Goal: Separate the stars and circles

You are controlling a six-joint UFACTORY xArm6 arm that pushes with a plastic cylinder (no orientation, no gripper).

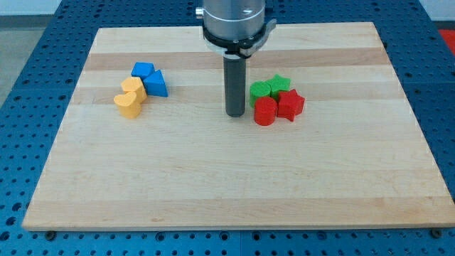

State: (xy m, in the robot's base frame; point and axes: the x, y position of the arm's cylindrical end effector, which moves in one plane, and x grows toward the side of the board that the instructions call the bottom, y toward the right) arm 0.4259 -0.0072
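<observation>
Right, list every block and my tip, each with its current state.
my tip: on the board, just left of the red circle, seemingly not touching.
red circle: touching the red star.
red star: beside the green star.
green circle: against the green star.
green star: in the right cluster.
blue blocks: two, touching, shapes unclear.
yellow blocks: two, touching the blue pair.

A pale wooden board (234, 192) fills the view — grain running left to right, evenly lit. Past every edge and corner sits a blue perforated table (28, 85) — rows of small holes.
</observation>
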